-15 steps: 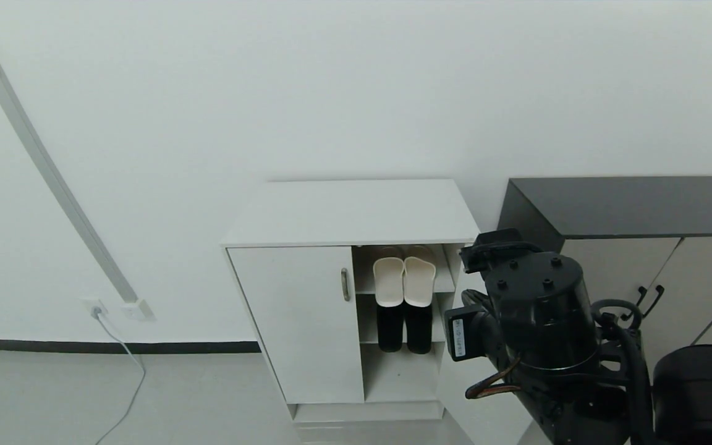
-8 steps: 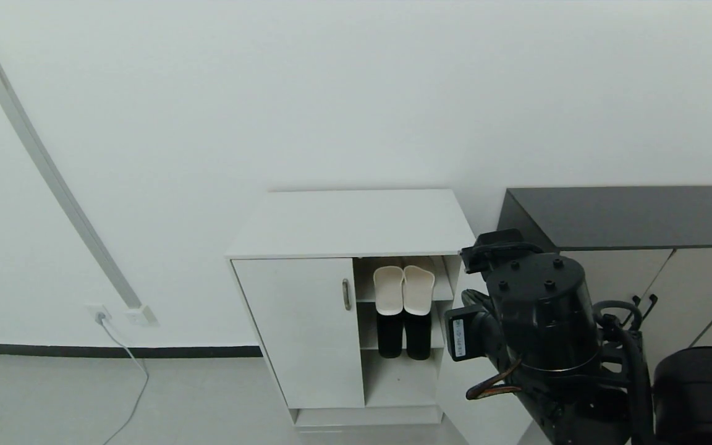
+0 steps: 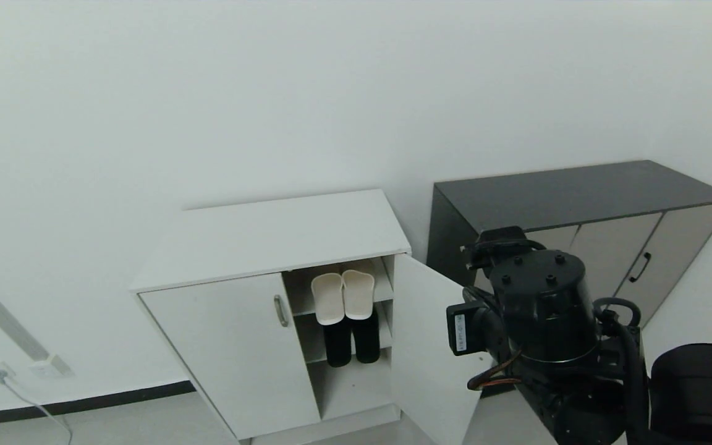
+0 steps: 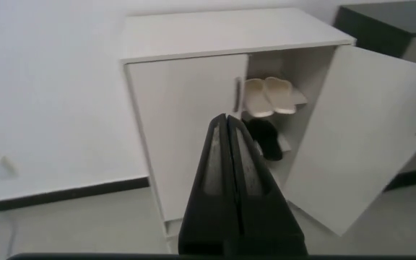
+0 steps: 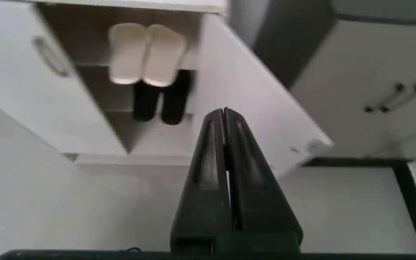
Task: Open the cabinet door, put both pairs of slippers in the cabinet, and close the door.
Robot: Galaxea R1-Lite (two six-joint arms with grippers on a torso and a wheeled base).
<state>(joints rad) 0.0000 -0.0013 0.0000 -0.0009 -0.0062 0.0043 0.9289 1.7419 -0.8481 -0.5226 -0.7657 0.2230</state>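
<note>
Both pairs of slippers sit inside the white cabinet [image 3: 269, 238], the white pair [image 3: 342, 296] on the upper shelf and the black pair [image 3: 351, 343] on the shelf below, each jutting past its shelf front. The right-hand door [image 3: 433, 346] stands wide open. The left gripper [image 4: 227, 119] and right gripper [image 5: 225, 113] hang before the cabinet, fingers pressed together and holding nothing. Only the closing appears to remain. It calls for an arm to reach the door's outer face and swing it shut without catching the slippers. Since a second ago the head camera has turned, showing the cabinet at an angle; the slippers keep their shelves.
</note>
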